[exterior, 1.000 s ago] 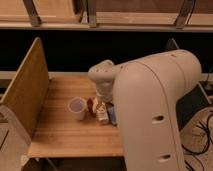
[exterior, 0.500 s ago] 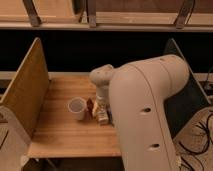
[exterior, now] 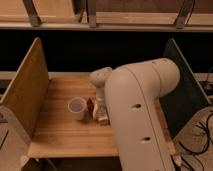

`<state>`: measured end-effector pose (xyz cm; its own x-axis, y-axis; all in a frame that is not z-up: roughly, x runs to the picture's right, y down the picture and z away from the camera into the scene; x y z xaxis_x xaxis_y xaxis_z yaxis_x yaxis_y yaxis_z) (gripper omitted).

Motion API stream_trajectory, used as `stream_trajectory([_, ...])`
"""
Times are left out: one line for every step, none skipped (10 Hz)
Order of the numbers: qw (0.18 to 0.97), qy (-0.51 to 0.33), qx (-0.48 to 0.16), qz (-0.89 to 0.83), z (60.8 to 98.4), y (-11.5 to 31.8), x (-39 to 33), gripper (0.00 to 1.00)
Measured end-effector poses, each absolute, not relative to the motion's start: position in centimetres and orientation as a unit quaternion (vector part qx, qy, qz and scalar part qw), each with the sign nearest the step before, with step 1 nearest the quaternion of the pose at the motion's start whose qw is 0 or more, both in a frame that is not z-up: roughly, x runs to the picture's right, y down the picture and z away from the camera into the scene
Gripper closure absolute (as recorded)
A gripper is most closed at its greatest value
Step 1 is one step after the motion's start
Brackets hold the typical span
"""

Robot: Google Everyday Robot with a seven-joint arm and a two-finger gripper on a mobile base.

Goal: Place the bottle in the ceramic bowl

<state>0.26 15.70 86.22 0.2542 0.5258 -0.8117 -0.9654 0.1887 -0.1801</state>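
The bottle point(exterior: 102, 116), with a brownish top and a cream-white label, stands on the wooden table point(exterior: 60, 132) just right of the white translucent cup point(exterior: 76, 108). My gripper point(exterior: 100, 102) hangs from the rounded wrist directly over the bottle, at or very close to it. I cannot tell whether it touches the bottle. A small dark red object point(exterior: 90, 104) sits between the cup and the bottle. The ceramic bowl is hidden; my arm covers most of the right half of the table.
My large cream arm point(exterior: 137, 115) fills the right side of the view. A wooden side panel point(exterior: 25, 92) bounds the table on the left and a dark panel point(exterior: 182, 85) on the right. A dark shelf gap runs behind the table.
My arm's bulk has shifted slightly left and uncovers a strip of the table's right edge. The gripper stays over the bottle. The cup and the dark red object have not moved.
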Motion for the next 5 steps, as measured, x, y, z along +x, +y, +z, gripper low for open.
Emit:
stream_trajectory([0.709,0.307,-0.355,0.527,86.45,15.43,0.23,0.47])
stream_trajectory([0.710,0.306,-0.354,0.527,86.60,15.22,0.26,0.56])
stream_trajectory([0.711,0.304,-0.353,0.527,86.70,15.08,0.26,0.67])
stream_trajectory([0.712,0.302,-0.352,0.527,86.74,14.93,0.17,0.76])
stream_trajectory([0.715,0.297,-0.351,0.527,86.68,14.55,-0.01,0.88])
